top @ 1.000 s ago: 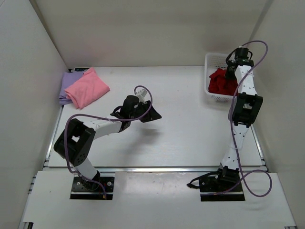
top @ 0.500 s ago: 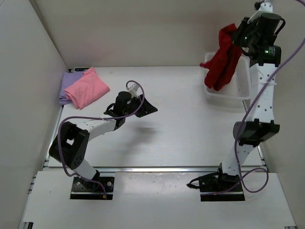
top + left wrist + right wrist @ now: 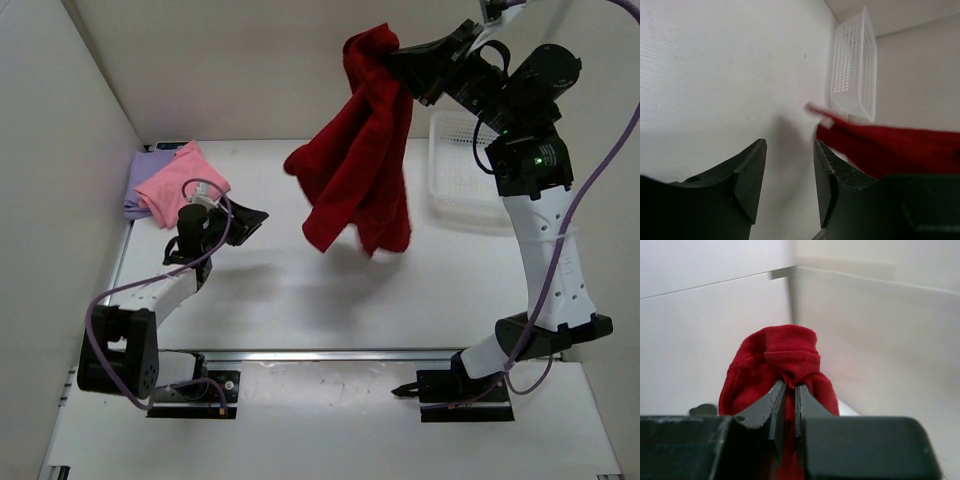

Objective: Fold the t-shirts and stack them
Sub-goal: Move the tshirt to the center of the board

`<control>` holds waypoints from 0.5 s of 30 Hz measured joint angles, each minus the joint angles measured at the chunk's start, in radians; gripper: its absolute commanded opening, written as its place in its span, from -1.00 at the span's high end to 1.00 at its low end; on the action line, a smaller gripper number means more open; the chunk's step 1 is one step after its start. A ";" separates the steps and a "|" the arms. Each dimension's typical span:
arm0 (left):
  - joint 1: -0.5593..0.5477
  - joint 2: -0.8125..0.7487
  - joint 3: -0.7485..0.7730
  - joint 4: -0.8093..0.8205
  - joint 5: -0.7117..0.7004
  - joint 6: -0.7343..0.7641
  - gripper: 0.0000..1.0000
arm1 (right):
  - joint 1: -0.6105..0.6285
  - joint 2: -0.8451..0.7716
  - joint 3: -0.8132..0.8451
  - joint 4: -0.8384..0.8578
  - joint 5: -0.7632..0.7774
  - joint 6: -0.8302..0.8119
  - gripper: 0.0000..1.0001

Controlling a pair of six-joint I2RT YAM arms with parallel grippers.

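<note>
A white counter (image 3: 300, 290) with a faint wood-like grain fills the middle of the overhead view. Plain off-white walls box it in on three sides: a back wall (image 3: 230, 70) across the top of the frame, a left wall (image 3: 50, 200) slanting down the left edge, and a right wall (image 3: 620, 300) at the right edge. A thin metal rail (image 3: 330, 353) runs along the counter's near edge, and below it lies a flat white panel (image 3: 320, 420). The light is even and diffuse, casting only soft grey shadows.
</note>
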 measured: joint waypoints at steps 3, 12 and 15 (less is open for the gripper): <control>0.046 -0.069 -0.046 0.002 -0.001 -0.019 -0.22 | -0.019 -0.001 -0.062 0.085 -0.090 0.064 1.00; 0.032 -0.138 -0.056 -0.104 -0.026 0.076 -0.31 | -0.229 -0.058 -0.920 0.563 -0.171 0.360 0.99; 0.036 -0.137 -0.026 -0.190 -0.080 0.149 -0.46 | -0.248 0.078 -1.044 0.586 -0.174 0.411 1.00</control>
